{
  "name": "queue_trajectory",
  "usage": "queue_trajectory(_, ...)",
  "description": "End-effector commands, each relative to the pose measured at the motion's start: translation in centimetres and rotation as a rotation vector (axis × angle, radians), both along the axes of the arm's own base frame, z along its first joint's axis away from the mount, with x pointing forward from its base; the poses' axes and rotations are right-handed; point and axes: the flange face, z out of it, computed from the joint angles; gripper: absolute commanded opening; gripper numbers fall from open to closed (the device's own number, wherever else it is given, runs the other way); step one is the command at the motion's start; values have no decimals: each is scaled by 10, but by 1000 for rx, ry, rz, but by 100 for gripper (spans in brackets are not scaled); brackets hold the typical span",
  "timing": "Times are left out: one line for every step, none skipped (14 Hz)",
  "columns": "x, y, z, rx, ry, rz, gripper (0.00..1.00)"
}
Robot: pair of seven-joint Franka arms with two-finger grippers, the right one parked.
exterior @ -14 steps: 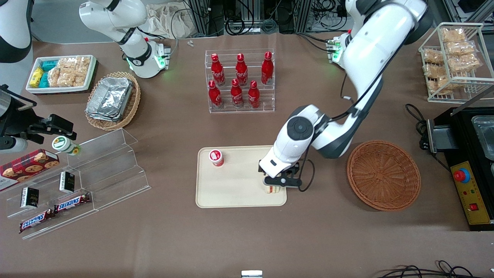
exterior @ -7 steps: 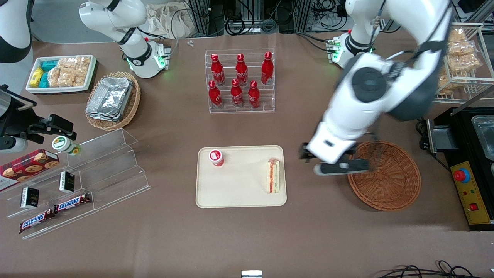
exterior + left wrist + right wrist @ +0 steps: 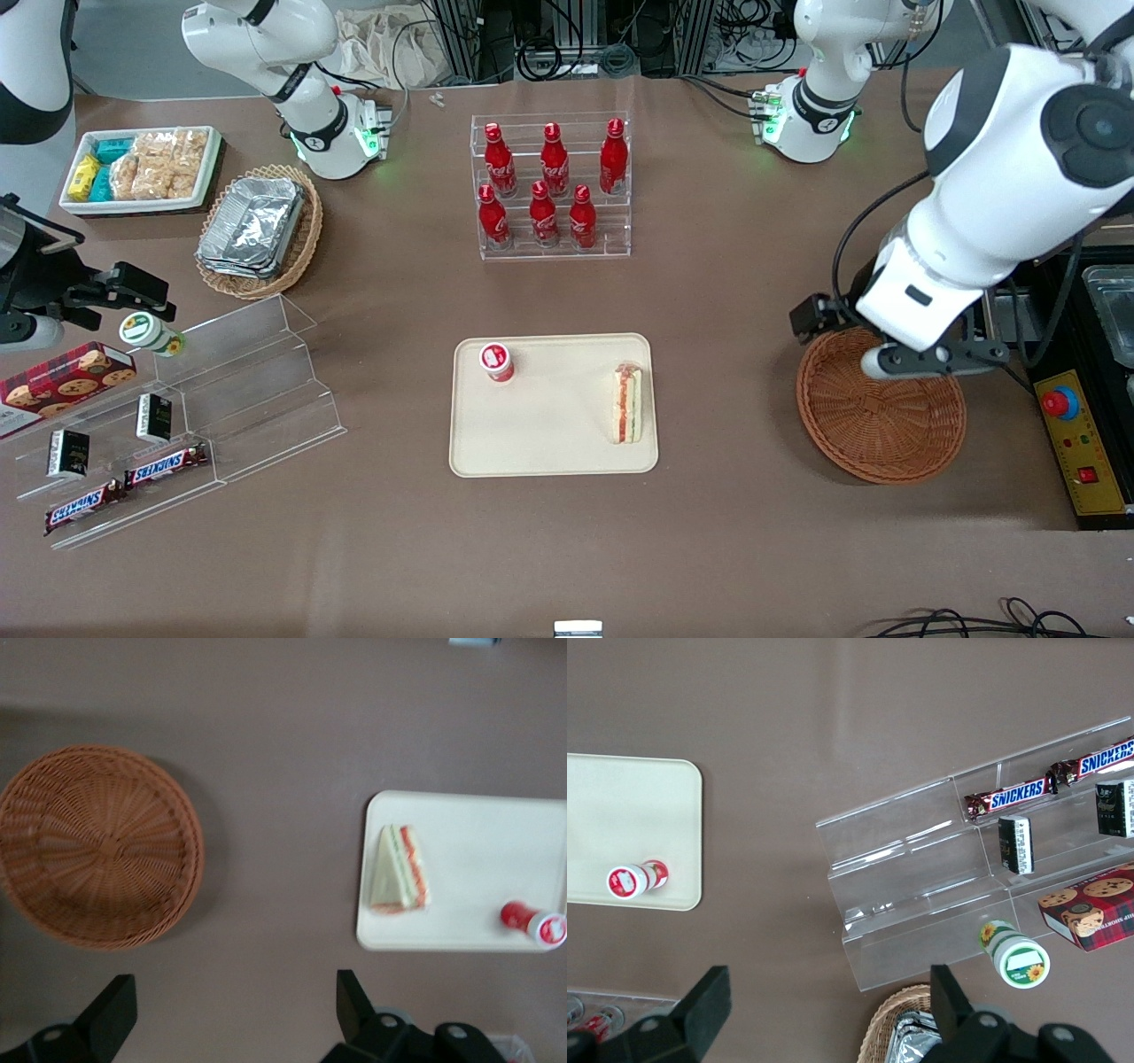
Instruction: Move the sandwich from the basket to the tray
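Front view: sandwich (image 3: 628,405) lies flat on tray (image 3: 549,443), at the tray's end nearer basket (image 3: 881,425); a red-capped bottle (image 3: 496,361) stands at the tray's other end; gripper (image 3: 930,359) hangs above the basket's rim, nothing held.

Left wrist view: fingers (image 3: 113,1013) spread wide, nothing between them; basket (image 3: 97,846) and tray (image 3: 469,828) well apart; sandwich (image 3: 400,870) on the tray.
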Motion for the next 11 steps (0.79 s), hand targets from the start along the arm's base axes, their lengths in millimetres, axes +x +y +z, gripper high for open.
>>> queue_trajectory(-21,60,33,-31,40,-39,100)
queue_trajectory(-31,76,41,-20,40,-21,100)
queue_trajectory(-43,89,50,-6,30,2,100)
queue_trajectory(-52,109,56,2,24,33,100)
queue_trajectory(-62,116,65,1,14,45,100)
queue_trajectory(-67,121,67,4,22,51,100)
queue_trajectory(-66,121,67,9,25,54,100)
queue_trajectory(-64,118,66,12,25,47,100)
queue_trajectory(-63,116,67,27,19,37,100)
queue_trajectory(-62,108,68,41,13,22,100)
queue_trajectory(-58,97,67,57,6,8,100)
